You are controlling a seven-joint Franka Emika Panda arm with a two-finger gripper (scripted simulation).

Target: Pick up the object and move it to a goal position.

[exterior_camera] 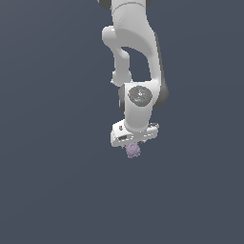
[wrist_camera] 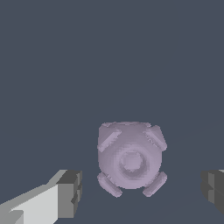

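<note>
Mauve and knobbly, the lump (wrist_camera: 130, 159) sat directly beneath the white hand (wrist_camera: 140, 190), between its fingers (wrist_camera: 70, 192), which stood wide and clear of it. Closing off-centre could have pushed the rounded lump out sideways.

The backdrop (exterior_camera: 52, 119) is one flat, dark slate blue-grey in the exterior view, unbroken from edge to edge; no seam shows between floor and wall; the light is soft and even; in the wrist view the same surface (wrist_camera: 109, 57) fills the frame, a faint lighter band crossing one corner.
</note>
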